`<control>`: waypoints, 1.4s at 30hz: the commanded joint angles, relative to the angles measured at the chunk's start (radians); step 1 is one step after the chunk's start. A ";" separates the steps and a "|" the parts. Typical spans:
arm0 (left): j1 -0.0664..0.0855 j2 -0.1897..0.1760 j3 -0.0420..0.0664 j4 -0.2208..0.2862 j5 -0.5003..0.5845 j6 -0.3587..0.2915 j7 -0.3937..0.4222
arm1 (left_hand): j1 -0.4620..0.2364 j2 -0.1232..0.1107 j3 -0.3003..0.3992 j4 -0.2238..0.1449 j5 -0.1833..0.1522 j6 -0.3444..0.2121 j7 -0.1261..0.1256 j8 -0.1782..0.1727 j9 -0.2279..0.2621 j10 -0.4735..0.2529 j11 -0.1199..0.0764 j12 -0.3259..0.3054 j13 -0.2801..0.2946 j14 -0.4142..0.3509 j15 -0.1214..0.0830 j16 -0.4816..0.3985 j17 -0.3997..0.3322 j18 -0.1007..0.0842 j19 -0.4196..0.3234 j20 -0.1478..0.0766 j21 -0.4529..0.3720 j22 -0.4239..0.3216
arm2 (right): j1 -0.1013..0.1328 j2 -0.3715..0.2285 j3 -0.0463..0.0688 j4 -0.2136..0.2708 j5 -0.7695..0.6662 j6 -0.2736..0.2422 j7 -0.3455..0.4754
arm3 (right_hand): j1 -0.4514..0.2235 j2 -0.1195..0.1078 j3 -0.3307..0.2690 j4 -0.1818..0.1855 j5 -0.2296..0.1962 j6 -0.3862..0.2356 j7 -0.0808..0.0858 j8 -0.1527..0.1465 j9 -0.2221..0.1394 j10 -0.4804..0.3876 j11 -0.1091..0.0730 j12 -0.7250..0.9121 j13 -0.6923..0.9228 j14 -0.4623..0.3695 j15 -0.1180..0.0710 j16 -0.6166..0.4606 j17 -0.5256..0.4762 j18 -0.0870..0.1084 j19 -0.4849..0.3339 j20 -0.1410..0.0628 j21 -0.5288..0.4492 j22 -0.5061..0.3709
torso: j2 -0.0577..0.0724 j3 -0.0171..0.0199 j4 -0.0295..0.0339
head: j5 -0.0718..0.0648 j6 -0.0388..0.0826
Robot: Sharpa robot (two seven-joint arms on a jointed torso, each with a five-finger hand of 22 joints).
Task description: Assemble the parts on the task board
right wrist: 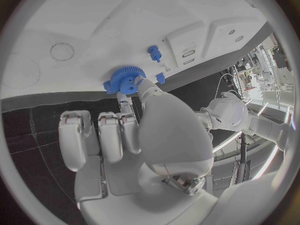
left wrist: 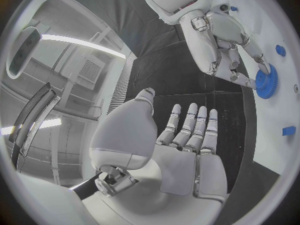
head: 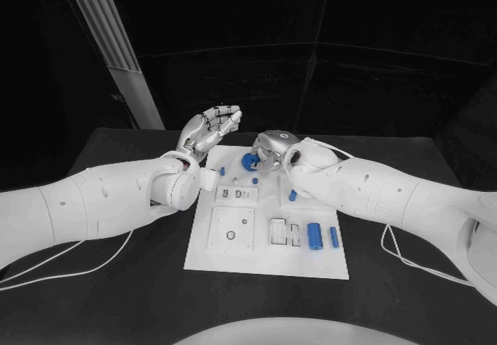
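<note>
The white task board [head: 233,251] lies in the middle of the black table. A blue gear [head: 250,161] sits at the board's far end. My right hand [head: 272,147] reaches down to it and pinches its rim between thumb and fingertips [left wrist: 240,77]; the gear [right wrist: 125,80] also shows just beyond that hand's thumb [right wrist: 145,89]. My left hand [head: 212,126] is raised above the board's far left corner, fingers spread and nothing in its palm [left wrist: 181,155]. Two blue cylinders [head: 314,235] lie loose near the board's front right.
Small blue pegs [head: 222,172] [head: 255,180] [head: 293,195] stand on the board's far half, close to the right forearm. White cables [head: 398,255] trail over the table on both sides. A slanted metal post [head: 129,79] rises behind the table's far left.
</note>
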 commanded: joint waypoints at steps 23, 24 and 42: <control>0.002 0.003 0.001 -0.008 -0.005 0.008 0.274 | 0.000 0.014 -0.004 0.002 0.005 -0.002 0.148 0.006 -0.002 -0.007 0.002 0.006 0.001 0.003 0.004 0.003 0.001 0.020 -0.008 -0.002 0.003 -0.002 | -0.001 -0.045 -0.001 0.053 0.004 -0.171 0.066 | -0.066 -0.015 -0.048 -0.010 -0.126 -0.182 -0.017 -0.020 -0.008 0.104 -0.001 0.003 0.263 0.104 -0.009 0.002 0.263 -0.008 0.105 -0.009 0.003 0.263 | -0.002 0.0001 -0.0034 | 0.008 -0.001; 0.002 0.003 0.001 -0.009 -0.005 0.008 0.274 | 0.000 0.014 -0.004 0.002 0.005 -0.002 0.148 0.006 -0.002 -0.007 0.002 0.006 0.001 0.003 0.004 0.003 0.001 0.020 -0.008 -0.002 0.003 -0.002 | -0.001 -0.056 -0.001 0.069 0.015 -0.191 0.077 | -0.069 -0.015 -0.050 -0.008 -0.128 -0.175 -0.015 -0.017 -0.007 0.104 0.000 0.003 0.263 0.104 -0.008 0.002 0.263 -0.008 0.105 -0.008 0.003 0.263 | -0.002 -0.0002 -0.0036 | 0.008 -0.001; 0.001 0.002 0.001 -0.025 -0.005 0.008 0.275 | 0.000 0.015 -0.005 0.002 0.006 -0.002 0.148 0.006 -0.002 -0.007 0.002 0.006 0.001 0.003 0.004 0.004 0.001 0.020 -0.008 -0.001 0.003 -0.001 | 0.053 -0.398 -0.001 0.411 0.286 -0.260 0.139 | -0.089 0.004 -0.063 0.021 -0.101 -0.046 -0.013 0.021 0.007 0.104 0.003 0.003 0.263 0.104 -0.006 0.002 0.263 -0.008 0.105 -0.005 0.003 0.263 | -0.005 -0.0004 -0.0068 | -0.013 0.006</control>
